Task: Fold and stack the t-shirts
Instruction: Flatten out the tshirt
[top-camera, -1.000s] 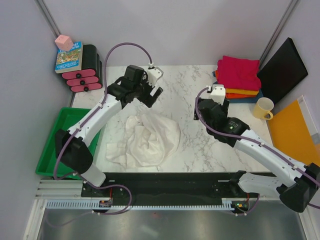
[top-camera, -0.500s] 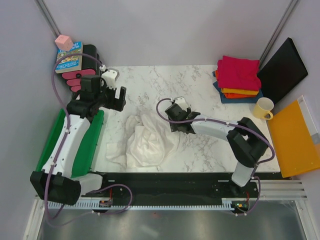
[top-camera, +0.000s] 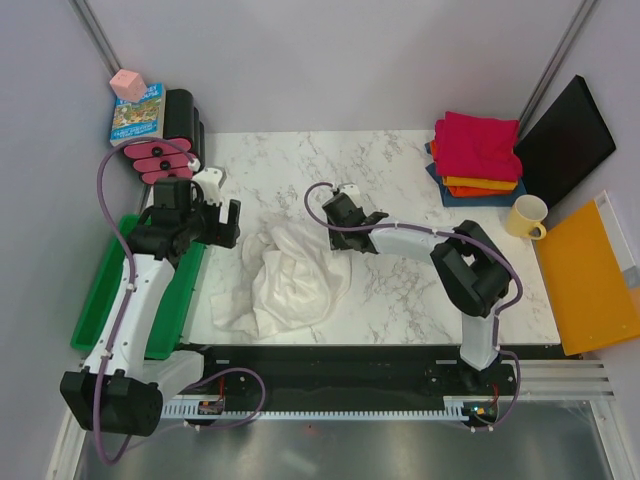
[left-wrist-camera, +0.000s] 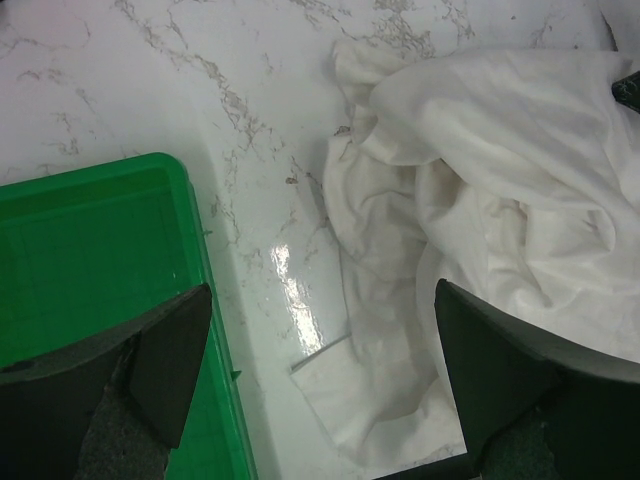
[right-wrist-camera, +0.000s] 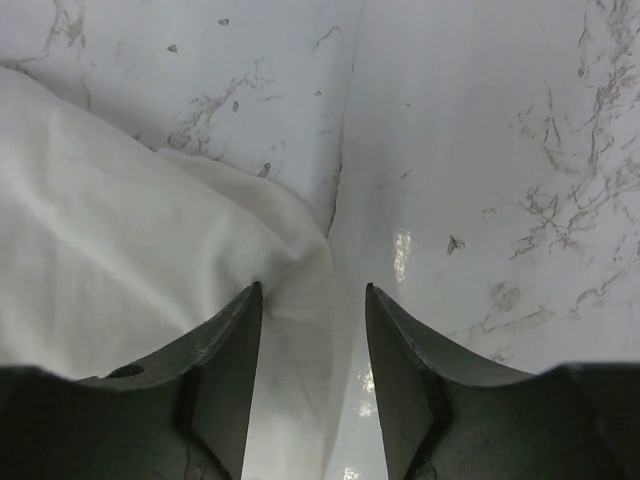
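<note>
- The marble worktop (top-camera: 300, 160) carried the t-shirts and the mug.
- The off-white t-shirt (top-camera: 290, 280) lay crumpled in a heap on the near left-centre of the worktop, close to the green tray (left-wrist-camera: 90, 250) but apart from it.
- The folded t-shirts (top-camera: 478, 145) sat stacked at the far right corner, well apart from the heap, with magenta on top and orange and dark blue edges showing beneath.
- The left pincer (left-wrist-camera: 322, 360) hung spread wide above the tray's rim and the heap's left side, holding nothing.
- The right pincer (right-wrist-camera: 312, 300) was low at the heap's far right edge, its jaws partly apart. The cloth's edge lay between them against one finger, though it did not seem to be gripped.
- A pale yellow mug (top-camera: 527, 215) stood near the folded stack.
</note>
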